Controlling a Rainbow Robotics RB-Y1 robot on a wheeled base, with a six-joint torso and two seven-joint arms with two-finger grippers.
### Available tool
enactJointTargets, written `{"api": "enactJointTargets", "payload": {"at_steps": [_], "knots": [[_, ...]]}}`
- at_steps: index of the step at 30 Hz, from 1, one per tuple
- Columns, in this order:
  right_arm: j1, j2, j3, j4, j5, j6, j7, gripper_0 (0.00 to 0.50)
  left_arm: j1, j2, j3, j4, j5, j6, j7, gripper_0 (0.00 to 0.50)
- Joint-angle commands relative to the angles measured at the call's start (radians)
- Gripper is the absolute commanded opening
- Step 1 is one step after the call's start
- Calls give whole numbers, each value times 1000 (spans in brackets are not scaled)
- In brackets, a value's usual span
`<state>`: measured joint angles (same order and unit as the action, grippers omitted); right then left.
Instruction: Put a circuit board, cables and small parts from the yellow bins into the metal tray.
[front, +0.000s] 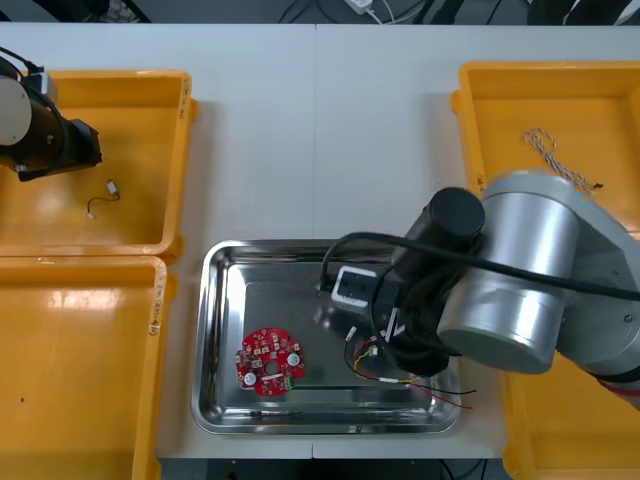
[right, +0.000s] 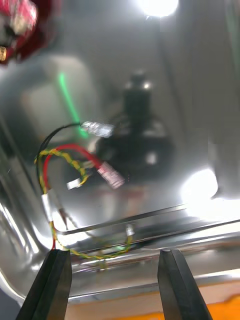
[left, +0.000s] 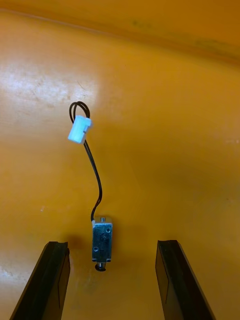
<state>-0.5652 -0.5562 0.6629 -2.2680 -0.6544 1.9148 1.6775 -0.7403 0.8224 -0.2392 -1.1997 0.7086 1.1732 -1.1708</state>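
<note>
Yellow bin (front: 120, 75): the far one on the left side; small metal part (left: 102, 241) on its floor.
Metal tray (front: 215, 330): holds circuit board (front: 269, 361), red and yellow cable (right: 65, 155).
Right gripper (right: 116, 252): above the tray, fingers apart, empty.
Left gripper (left: 111, 243): above the bin, fingers apart.
Small metal part: between the left fingers, long axis parallel to them.

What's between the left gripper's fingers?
In the left wrist view, a small metal part with a black cable lies on the yellow bin floor inside the open left gripper.
</note>
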Motion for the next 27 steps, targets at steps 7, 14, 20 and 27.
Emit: {"api": "enactJointTargets", "payload": {"at_steps": [7,14,20,27], "knots": [[-108,-24,-201,-44,-125,5,-64,500,-34,-12,-15,25,-12,-41,-99,500],[-168,-85,-269,-5,-189,5,-90,500,-34,-14,-15,38,-11,-56,-107,500],[-214,-128,-399,91,-263,5,-102,500,-33,-12,-15,43,-3,-59,-109,396],[-236,-185,-500,182,-221,5,-99,500,-33,-14,-48,43,0,-89,-95,0]]}}
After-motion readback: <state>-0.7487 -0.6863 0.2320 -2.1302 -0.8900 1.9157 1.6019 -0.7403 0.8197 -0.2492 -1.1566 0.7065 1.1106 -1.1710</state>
